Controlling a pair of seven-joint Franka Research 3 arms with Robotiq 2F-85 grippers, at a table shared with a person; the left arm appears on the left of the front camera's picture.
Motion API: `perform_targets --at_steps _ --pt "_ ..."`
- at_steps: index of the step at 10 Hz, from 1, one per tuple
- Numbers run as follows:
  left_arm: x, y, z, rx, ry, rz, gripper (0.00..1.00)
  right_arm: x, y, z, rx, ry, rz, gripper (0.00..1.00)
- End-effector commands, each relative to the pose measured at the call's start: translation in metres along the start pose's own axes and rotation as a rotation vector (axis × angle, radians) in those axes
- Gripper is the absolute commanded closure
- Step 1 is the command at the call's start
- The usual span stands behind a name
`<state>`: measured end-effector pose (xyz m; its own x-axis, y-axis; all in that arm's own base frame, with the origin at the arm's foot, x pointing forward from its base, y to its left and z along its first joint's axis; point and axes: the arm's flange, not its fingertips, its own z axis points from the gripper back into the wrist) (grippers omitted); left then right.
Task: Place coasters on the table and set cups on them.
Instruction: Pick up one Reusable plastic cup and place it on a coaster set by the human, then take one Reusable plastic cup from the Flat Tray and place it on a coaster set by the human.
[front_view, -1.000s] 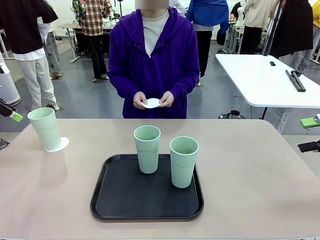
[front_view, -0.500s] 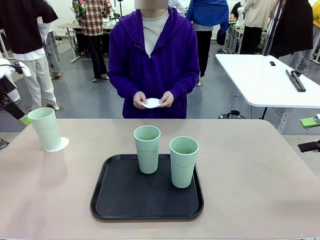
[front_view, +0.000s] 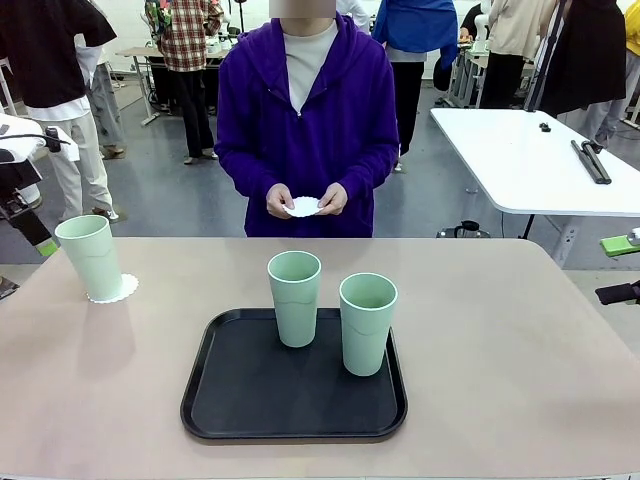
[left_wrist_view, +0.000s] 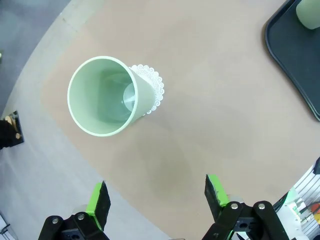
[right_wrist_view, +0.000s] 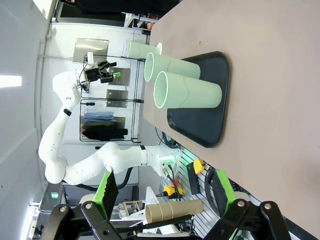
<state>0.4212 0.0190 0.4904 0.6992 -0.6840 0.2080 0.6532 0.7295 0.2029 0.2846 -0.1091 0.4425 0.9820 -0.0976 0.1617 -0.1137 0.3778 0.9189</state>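
Note:
One mint-green cup (front_view: 88, 255) stands on a lacy white coaster (front_view: 114, 291) at the far left of the beige table (front_view: 500, 350). Two more cups (front_view: 295, 298) (front_view: 367, 322) stand on the black tray (front_view: 200, 400). The person across the table holds another coaster (front_view: 303, 206) in both hands. My left gripper (front_view: 35, 238) hovers open just left of and above the left cup. In the left wrist view that cup (left_wrist_view: 102, 97) and its coaster (left_wrist_view: 152, 90) lie below the open left gripper (left_wrist_view: 156, 200). My right gripper (front_view: 622, 268) hangs open at the right edge, away from the cups.
A white rectangular table (front_view: 530, 160) stands behind at the right, and people stand farther back. In the right wrist view the tray (right_wrist_view: 215, 120) with its cups (right_wrist_view: 187, 92) lies ahead of the open right gripper (right_wrist_view: 165, 192). Bare tabletop lies on both sides of the tray.
My left arm has lifted and come further into view at the left edge, staying beside the left cup. Cups, the person's hands and the right gripper have not moved.

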Motion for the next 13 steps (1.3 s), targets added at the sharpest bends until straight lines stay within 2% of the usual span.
perform_targets --at_steps 1,12,13 --pt "0.001 0.006 -0.007 0.001 -0.002 0.007 0.0 0.0 0.0 0.0 0.006 -0.001 0.001 0.0" --pt "-0.002 0.005 -0.005 -0.017 -0.005 0.001 0.0 0.0 0.0 0.0 0.006 -0.001 0.001 0.0" --pt "-0.026 -0.018 -0.024 -0.098 -0.11 0.182 0.0 0.0 0.0 0.0 0.006 -0.001 0.001 0.0"
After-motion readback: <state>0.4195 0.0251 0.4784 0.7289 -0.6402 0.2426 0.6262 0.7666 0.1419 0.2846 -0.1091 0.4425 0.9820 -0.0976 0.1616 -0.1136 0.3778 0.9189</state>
